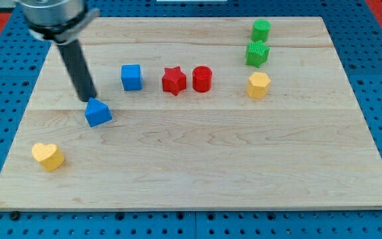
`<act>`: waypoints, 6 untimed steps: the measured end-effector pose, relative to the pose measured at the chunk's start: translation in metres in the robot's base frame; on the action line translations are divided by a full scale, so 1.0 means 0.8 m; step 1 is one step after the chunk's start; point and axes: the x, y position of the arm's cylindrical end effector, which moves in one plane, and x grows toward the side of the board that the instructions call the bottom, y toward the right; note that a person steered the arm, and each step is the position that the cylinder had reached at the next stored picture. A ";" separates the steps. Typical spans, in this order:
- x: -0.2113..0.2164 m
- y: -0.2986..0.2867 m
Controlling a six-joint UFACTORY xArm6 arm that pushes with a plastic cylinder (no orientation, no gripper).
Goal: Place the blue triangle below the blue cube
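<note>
The blue triangle [98, 112] lies on the wooden board at the view's left of centre. The blue cube [131, 77] stands above it and to its right. My tip [89, 98] is at the triangle's upper left edge, touching or nearly touching it. The dark rod slants up to the view's top left.
A red star [174, 80] and a red cylinder [201, 78] stand right of the blue cube. A yellow block [258, 85] and two green blocks [257, 53] [261, 30] are at the upper right. A yellow heart [48, 156] lies at the lower left. The board's edge [191, 206] borders blue pegboard.
</note>
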 end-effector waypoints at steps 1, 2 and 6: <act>0.035 -0.046; 0.035 -0.003; 0.060 0.076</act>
